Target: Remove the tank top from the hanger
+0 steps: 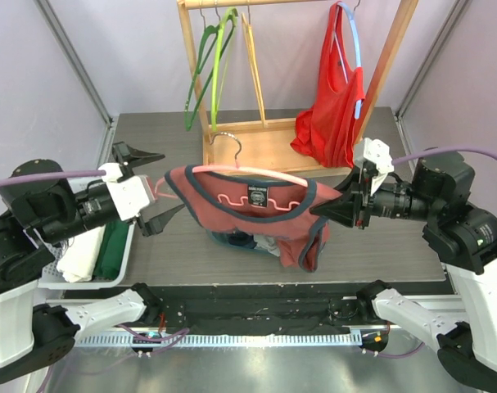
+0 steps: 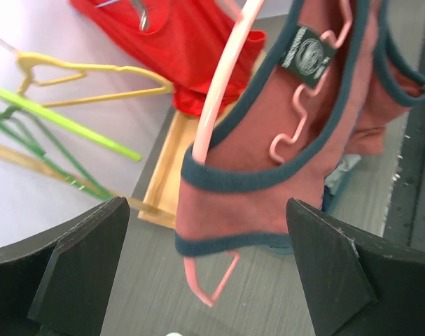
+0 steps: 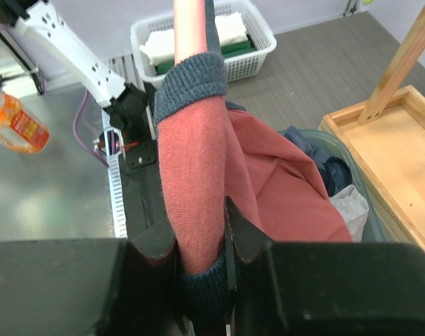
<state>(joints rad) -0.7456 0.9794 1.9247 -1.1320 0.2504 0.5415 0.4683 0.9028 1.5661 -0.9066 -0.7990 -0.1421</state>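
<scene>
My left arm (image 1: 68, 217) reaches in level from the left of the tank top (image 1: 268, 223). The left gripper (image 1: 154, 188) has its jaws spread wide, straddling the tank top's left shoulder, and both fingers (image 2: 79, 273) are clear of the cloth. My right arm (image 1: 432, 205) comes in level from the tank top's right side, and the right gripper (image 3: 198, 245) is pinched tight on the shoulder strap there.
</scene>
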